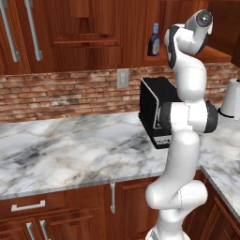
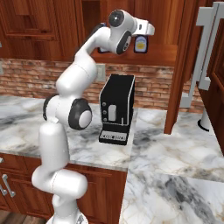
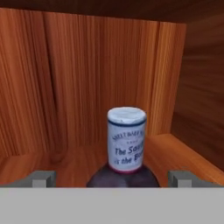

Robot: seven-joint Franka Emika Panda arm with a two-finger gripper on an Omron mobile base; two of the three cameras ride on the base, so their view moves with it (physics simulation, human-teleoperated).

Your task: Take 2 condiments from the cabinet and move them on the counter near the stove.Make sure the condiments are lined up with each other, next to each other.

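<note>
1. Reaching up into the cabinet (image 2: 162, 54), the white arm is seen with its hand level with the open wooden shelf niche; in the left base view the hand itself is hidden behind the arm's top joint.
2. In the left base view, one condiment bottle (image 1: 153, 41) is seen upright on the niche shelf, just left of the arm's upper links.
3. In the right base view, two condiment bottles are seen on the shelf: one mostly hidden behind the arm at left, and one with a yellow-white label (image 2: 140, 44) just below the hand.
4. In the hand view, a bottle (image 3: 126, 142) is seen centred, its bluish-white cap and lettered label toward the camera, dark body below, with the niche's back wall behind.
5. The gripper (image 3: 112, 178) is spread wide, with the left fingertip (image 3: 43, 178) and the right one well apart on either side of the bottle; no contact is seen.
6. A black coffee machine (image 2: 116, 108) is seen on the marble counter (image 1: 70, 150) below the niche, against the brick backsplash (image 1: 61, 93).
7. A white appliance (image 1: 230, 98) is seen at the far right of the left base view.
</note>
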